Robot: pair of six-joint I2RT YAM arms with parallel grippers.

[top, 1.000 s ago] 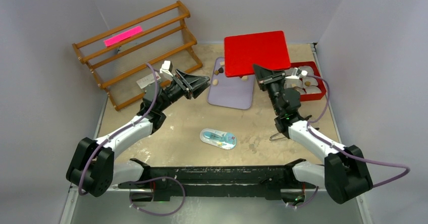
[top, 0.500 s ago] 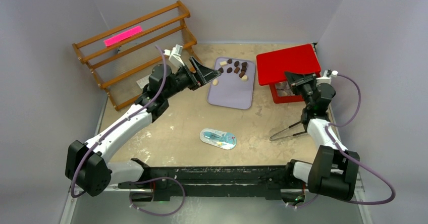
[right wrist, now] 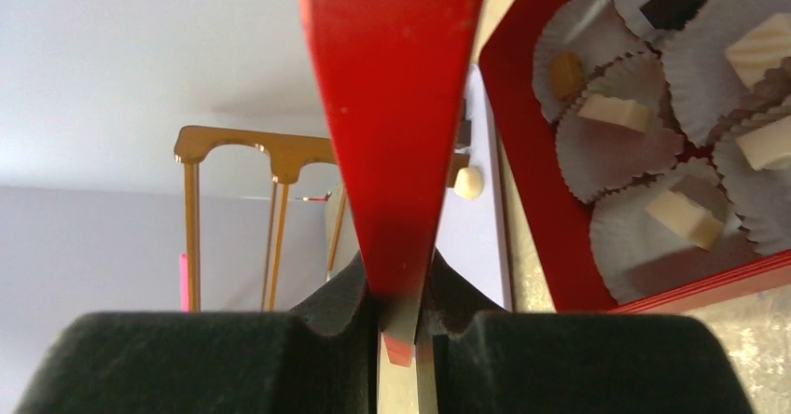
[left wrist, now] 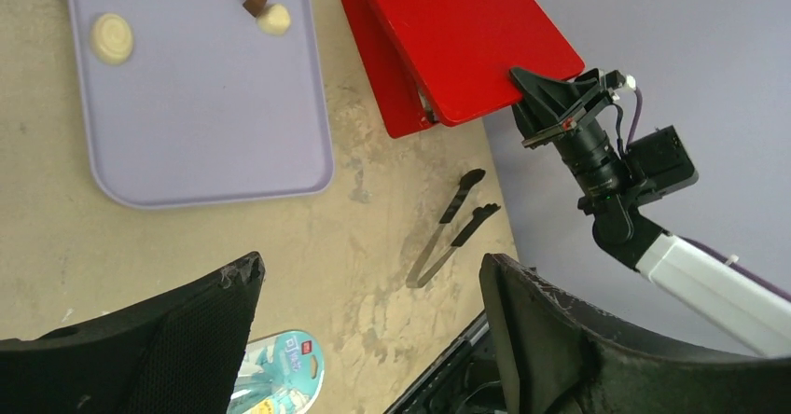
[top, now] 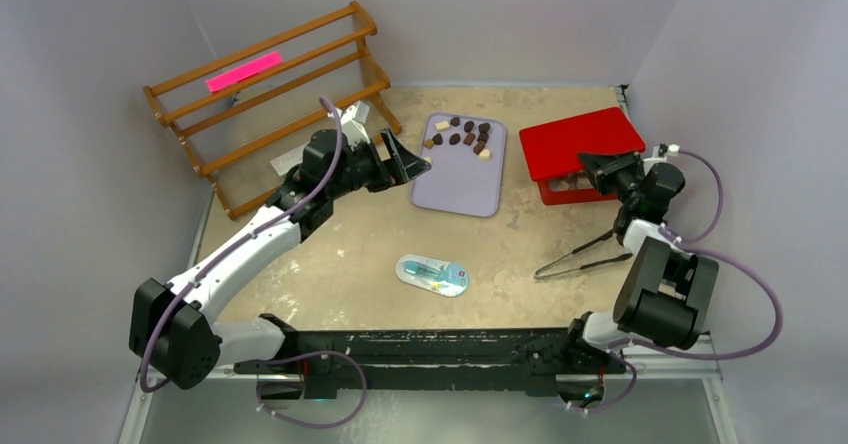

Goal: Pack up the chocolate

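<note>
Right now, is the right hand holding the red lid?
Yes, the right hand pinches the edge of the red lid.

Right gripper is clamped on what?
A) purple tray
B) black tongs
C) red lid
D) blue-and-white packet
C: the right gripper pinches the edge of the red lid between its pads, while the tongs lie apart from it.

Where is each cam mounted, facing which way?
Top external: high behind the robot, looking down at the table; left arm and right arm show, left hand open, right hand pinching the red lid.
Left wrist: faces down and across to the right arm; own fingers frame the bottom.
Right wrist: looks along the lid toward the wooden rack; own fingers below.
Shared: the lid, all three.
</note>
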